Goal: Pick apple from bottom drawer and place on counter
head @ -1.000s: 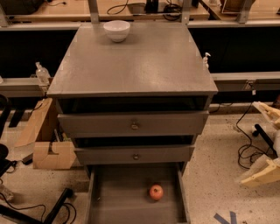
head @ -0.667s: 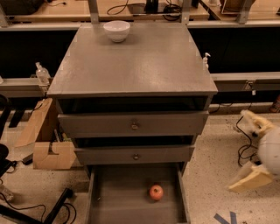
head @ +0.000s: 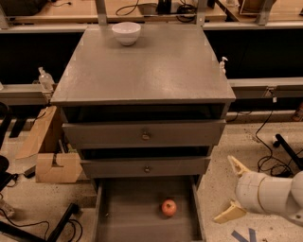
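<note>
Red-orange apple (head: 169,207), small, round, on bottom drawer (head: 128,212) floor; gripper (head: 223,190) spread wide, empty, right of drawer.

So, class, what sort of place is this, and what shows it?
Probably a robotics lab or workshop: loose cables on the floor, wooden desks behind, and a robot's open gripper low at the right, beside the bottom drawer holding an apple.
</note>
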Controlling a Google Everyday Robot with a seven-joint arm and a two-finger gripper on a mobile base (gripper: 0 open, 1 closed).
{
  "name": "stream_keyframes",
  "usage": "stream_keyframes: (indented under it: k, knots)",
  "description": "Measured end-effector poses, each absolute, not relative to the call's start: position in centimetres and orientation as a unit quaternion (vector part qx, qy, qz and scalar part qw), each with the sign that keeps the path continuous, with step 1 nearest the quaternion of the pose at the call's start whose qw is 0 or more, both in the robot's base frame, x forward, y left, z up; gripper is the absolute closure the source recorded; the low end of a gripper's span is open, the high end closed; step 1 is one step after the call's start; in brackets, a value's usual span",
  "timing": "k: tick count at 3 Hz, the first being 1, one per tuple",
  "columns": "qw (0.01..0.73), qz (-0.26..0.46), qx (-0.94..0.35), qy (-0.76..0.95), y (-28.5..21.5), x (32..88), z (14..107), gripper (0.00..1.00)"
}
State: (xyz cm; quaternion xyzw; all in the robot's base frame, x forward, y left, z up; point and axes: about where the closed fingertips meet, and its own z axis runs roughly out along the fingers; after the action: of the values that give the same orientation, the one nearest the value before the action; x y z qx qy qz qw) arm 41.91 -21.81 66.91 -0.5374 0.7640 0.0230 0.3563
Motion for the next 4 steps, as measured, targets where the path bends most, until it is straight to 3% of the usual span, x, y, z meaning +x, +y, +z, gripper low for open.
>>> stream_keyframes:
  k: [2,4]
  knots:
    - [0.385,0.109,-0.52,0.754,-20.2,43.8,53.8,0.0]
    - [0.374,0.114,-0.508,0.768,-20.0,45.5,49.1,0.0]
